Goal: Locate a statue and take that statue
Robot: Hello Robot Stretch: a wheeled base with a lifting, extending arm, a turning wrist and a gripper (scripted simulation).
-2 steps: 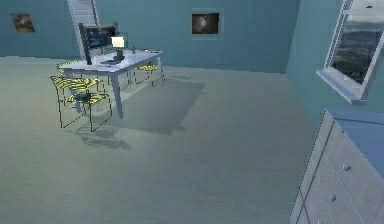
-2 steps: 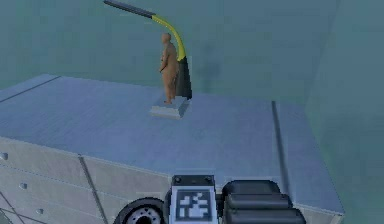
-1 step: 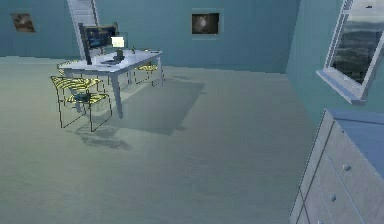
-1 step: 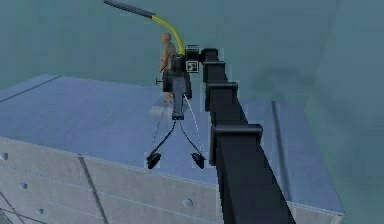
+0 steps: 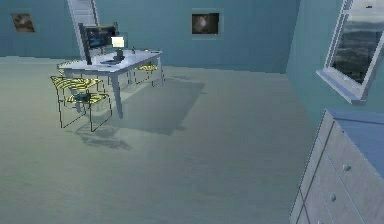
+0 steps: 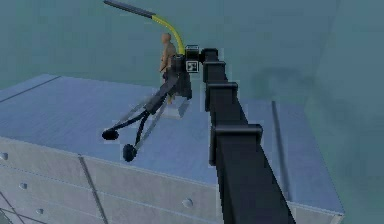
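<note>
A slim orange figure (image 6: 165,55), which may be the statue, stands upright near the back of a pale blue dresser top (image 6: 70,105). My arm (image 6: 235,140) reaches out over that top, with its white marked squares (image 6: 190,62) just right of the figure. From there the gripper (image 6: 118,143) points down and to the left, and its thin fingers (image 6: 128,152) end over bare dresser top. It holds nothing. A yellow-green curved piece (image 6: 176,34) and a grey bar (image 6: 132,8) show above the figure.
The dresser (image 5: 345,170) with drawers stands at the forward view's lower right, under a window (image 5: 355,50). Across open floor, a white desk (image 5: 105,65) with a monitor (image 5: 98,42) has yellow chairs (image 5: 80,95) around it. Two pictures (image 5: 205,22) hang on the far wall.
</note>
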